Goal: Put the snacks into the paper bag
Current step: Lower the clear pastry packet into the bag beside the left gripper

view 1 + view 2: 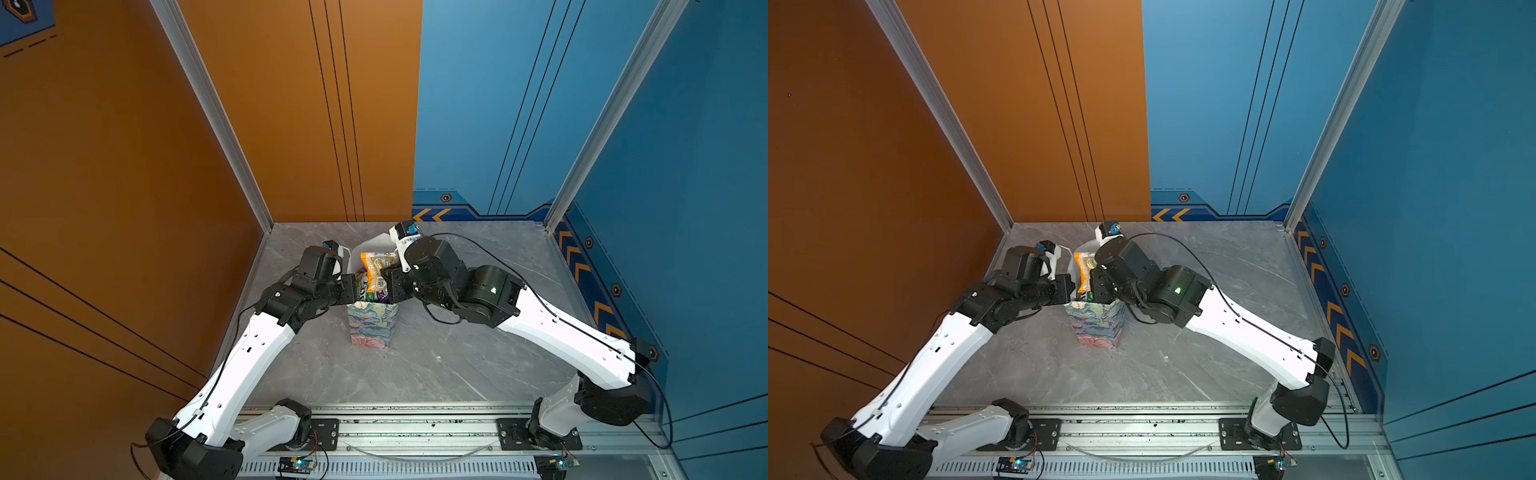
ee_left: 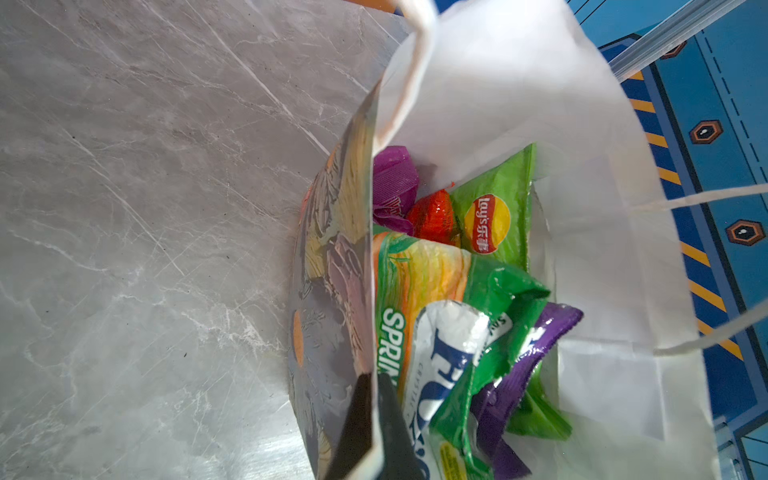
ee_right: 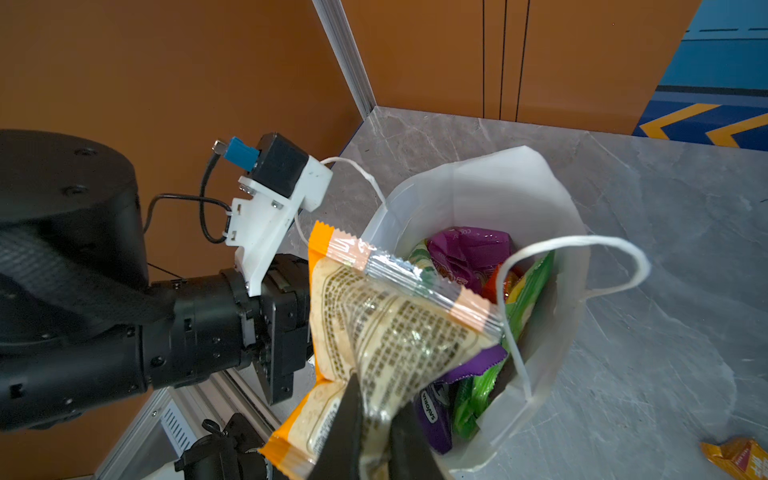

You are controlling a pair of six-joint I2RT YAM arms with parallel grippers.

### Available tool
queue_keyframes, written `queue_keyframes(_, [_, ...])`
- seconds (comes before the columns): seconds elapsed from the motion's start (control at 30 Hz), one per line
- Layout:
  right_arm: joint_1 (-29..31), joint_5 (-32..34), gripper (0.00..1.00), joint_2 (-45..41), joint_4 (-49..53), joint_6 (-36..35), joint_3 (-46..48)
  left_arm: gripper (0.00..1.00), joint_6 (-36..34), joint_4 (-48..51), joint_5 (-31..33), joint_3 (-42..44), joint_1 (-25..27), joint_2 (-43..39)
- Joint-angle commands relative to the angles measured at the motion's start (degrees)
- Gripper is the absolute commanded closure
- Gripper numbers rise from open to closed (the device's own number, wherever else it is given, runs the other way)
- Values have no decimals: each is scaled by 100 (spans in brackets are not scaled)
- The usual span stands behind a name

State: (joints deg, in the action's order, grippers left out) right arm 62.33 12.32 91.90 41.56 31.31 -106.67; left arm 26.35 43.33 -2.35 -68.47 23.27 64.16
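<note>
A robot lab test cell: a grey marble-patterned tabletop [image 1: 457, 365] is boxed in by orange panel walls [image 1: 124, 166] and blue panel walls [image 1: 478, 104] on aluminium posts [image 1: 220, 124]. White-and-black robot arms [image 1: 249, 361] are bolted to an aluminium rail [image 1: 415, 432].

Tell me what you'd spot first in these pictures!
The flowery paper bag in the middle of the table, stuffed with bright packets. The right gripper holds an orange packet over its mouth, while the left gripper pinches the bag's edge.
</note>
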Motion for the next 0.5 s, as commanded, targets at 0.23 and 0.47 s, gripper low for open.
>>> queue_keyframes(0.23, [-22, 526, 87, 398, 439, -310, -328, 98, -121, -349, 56, -61, 46, -229])
queue_keyframes(0.47, [-209, 563, 88, 591, 537, -319, -319, 98, -124, -343, 67, -61, 46, -220])
